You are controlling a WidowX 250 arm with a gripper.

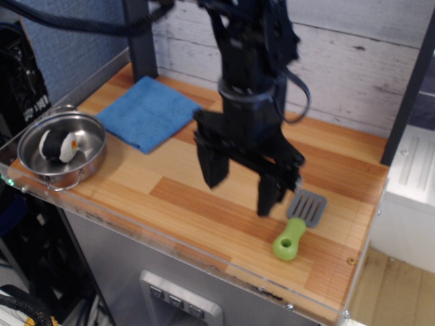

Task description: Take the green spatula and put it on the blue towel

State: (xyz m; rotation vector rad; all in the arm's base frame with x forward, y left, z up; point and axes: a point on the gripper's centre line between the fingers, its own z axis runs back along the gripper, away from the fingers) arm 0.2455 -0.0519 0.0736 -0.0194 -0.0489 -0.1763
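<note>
I'm looking at a lab test bench dressed as a toy kitchen. The wood-pattern counter (224, 170) sits on a metal cabinet (122, 261) with a clear plastic lip along its front edge. Behind it stands a whitewashed plank backdrop (353, 61), with a blue-grey fabric panel (75, 41) to the left. The props are play-sized: a steel pot (61, 146) holding a plush toy (60, 146). Cables hang at upper left.

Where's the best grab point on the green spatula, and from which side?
Probably the green spatula's chunky green handle, mid-length, coming straight down with the jaws across its width. It lies flat on the wooden table, so the thin grey slotted blade offers little to pinch. The open gripper hangs just left of it, clear of other objects.
</note>
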